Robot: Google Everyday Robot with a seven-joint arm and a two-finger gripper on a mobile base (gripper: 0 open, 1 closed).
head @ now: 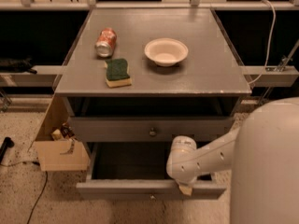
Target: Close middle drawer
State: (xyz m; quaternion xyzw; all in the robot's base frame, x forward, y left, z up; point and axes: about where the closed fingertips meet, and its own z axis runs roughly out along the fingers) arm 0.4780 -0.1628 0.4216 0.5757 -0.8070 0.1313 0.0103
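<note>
The grey cabinet [154, 80] shows two drawers. The upper one [117, 128], with a small dark knob [153, 132], stands slightly out. Below it the middle drawer [121, 189] is pulled far out; its dark inside shows and its flat front panel faces the floor side of the view. My white arm [205, 155] reaches in from the right. My gripper [185, 189] sits at the top edge of that front panel, right of its centre, mostly hidden by the wrist. The lowest drawer is out of view.
On the cabinet top lie a red soda can [105, 42], a green sponge [117, 72] and a white bowl [166, 51]. An open cardboard box [60, 153] stands on the floor at the left. A black cable [35, 199] runs over the speckled floor.
</note>
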